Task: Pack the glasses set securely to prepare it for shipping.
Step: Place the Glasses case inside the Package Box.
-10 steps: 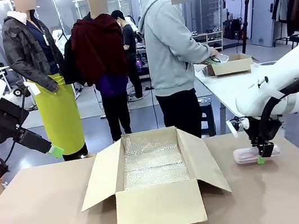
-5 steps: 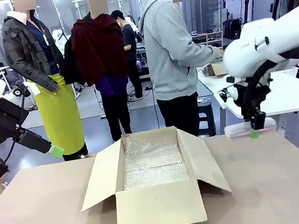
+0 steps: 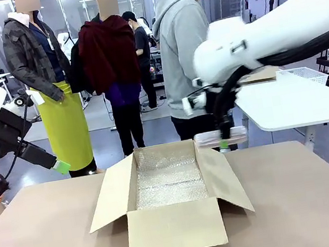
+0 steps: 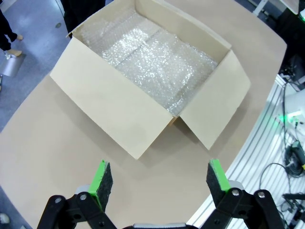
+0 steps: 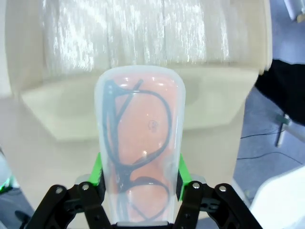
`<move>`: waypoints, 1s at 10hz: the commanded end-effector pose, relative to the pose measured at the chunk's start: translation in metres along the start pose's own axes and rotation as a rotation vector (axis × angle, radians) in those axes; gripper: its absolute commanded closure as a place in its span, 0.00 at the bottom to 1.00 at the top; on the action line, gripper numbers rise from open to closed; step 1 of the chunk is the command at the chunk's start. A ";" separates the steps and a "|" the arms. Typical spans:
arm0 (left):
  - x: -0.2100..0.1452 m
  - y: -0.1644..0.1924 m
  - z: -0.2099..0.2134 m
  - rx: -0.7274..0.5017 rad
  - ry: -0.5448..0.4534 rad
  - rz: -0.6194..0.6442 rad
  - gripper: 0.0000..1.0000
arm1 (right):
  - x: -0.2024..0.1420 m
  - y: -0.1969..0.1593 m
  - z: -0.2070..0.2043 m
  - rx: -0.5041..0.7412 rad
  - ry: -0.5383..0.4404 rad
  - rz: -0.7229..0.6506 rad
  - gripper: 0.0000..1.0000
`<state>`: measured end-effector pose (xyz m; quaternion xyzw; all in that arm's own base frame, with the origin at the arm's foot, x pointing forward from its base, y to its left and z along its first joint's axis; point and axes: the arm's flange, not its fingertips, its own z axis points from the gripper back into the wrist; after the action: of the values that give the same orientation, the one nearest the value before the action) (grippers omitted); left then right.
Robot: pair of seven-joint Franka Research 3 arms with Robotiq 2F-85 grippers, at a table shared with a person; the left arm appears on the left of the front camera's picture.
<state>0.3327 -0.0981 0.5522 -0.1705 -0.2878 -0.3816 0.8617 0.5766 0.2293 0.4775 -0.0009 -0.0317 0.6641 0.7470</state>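
Right pincer (image 5: 139,167) pinches the pink case (image 5: 141,119); its wrist view reveals dark glasses (image 5: 136,160) inside, while the front view puts it seemingly over the box's (image 3: 175,228) flap. Left pincer (image 4: 159,179) is spread.

Pale pink glasses case (image 5: 140,119), translucent lid, dark frames inside — aloft, level, over box's (image 3: 175,228) right flap

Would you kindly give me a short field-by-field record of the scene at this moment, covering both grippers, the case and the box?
right gripper: shut on the pink glasses case, held in the air over the cardboard box's right flap
pink glasses case: translucent lid, dark-framed glasses visible inside
left gripper: open, holding nothing, above the table's left side
cardboard box: open on the table, flaps spread
bubble wrap: lines the box floor, nothing on it
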 end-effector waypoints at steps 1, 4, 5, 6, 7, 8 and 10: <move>0.000 0.001 0.002 -0.011 -0.009 -0.005 0.00 | 0.064 -0.022 -0.014 -0.030 0.058 -0.005 0.70; 0.000 0.001 0.002 -0.011 -0.009 -0.005 0.00 | 0.135 -0.031 -0.042 -0.024 0.038 -0.009 0.70; 0.000 0.001 0.002 -0.011 -0.009 -0.005 0.00 | 0.152 -0.038 -0.063 -0.029 0.050 -0.013 0.70; 0.000 0.001 0.002 -0.011 -0.009 -0.005 0.00 | 0.161 -0.045 -0.082 -0.015 0.035 -0.012 0.70; 0.000 0.001 0.002 -0.011 -0.009 -0.005 0.00 | 0.167 -0.051 -0.101 -0.020 0.033 -0.003 0.70; 0.000 0.001 0.002 -0.011 -0.009 -0.005 0.00 | 0.170 -0.057 -0.118 -0.014 0.027 0.001 0.70; 0.000 0.001 0.002 -0.011 -0.009 -0.005 0.00 | 0.169 -0.064 -0.143 0.012 0.048 -0.011 0.70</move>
<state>0.3329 -0.0978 0.5523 -0.1699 -0.2879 -0.3811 0.8620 0.6543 0.3854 0.3361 0.0022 -0.0138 0.6658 0.7460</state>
